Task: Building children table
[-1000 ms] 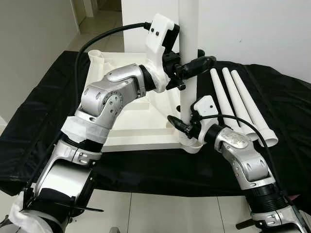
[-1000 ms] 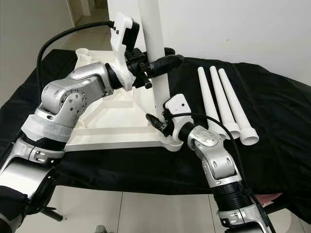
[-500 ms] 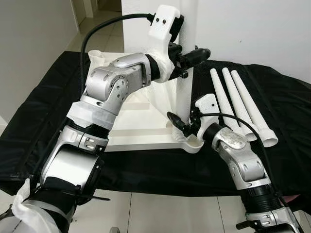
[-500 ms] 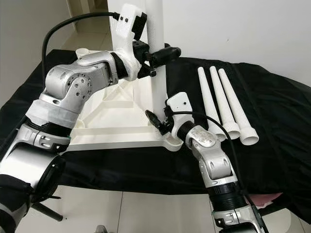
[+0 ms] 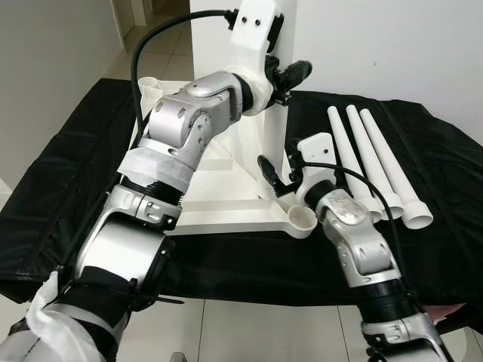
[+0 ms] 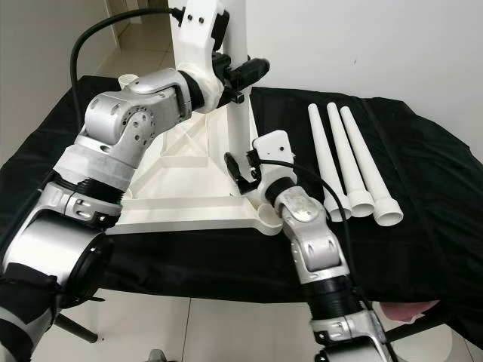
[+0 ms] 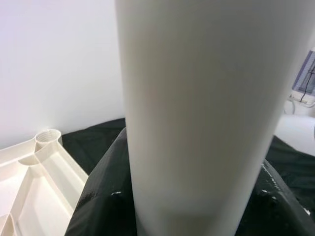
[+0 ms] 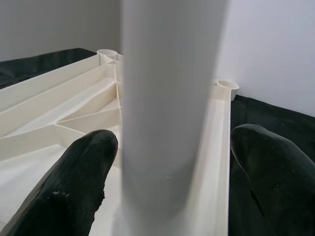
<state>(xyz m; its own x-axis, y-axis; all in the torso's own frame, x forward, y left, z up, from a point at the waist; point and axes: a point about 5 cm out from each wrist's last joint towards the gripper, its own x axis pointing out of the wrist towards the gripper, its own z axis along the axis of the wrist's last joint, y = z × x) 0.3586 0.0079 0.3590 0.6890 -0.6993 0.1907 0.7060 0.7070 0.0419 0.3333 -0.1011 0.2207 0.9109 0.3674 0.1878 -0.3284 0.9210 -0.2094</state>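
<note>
The white table top [image 5: 226, 205] lies upside down on the black cloth. A white leg [image 5: 277, 128] stands upright over its near right corner. My left gripper [image 5: 285, 74] is shut on the leg high up; in the left wrist view the leg [image 7: 197, 113] sits close between the black fingers [image 7: 98, 211]. My right gripper [image 5: 275, 178] is open around the leg's lower end, and its fingertips [image 8: 74, 177] stand apart from the leg [image 8: 167, 108] on both sides. The leg's foot is just left of the corner socket [image 5: 303, 219], whose mouth is uncovered.
Three loose white legs [image 5: 375, 164] lie side by side on the cloth to the right. Another threaded socket [image 5: 147, 84] marks the far left corner. A white wall [image 5: 392, 45] stands behind, and the tiled floor [image 5: 249, 332] is below the near edge.
The left gripper has risen and carried the leg leftward off the corner socket, which now shows open. The right gripper followed the leg's base, still open.
</note>
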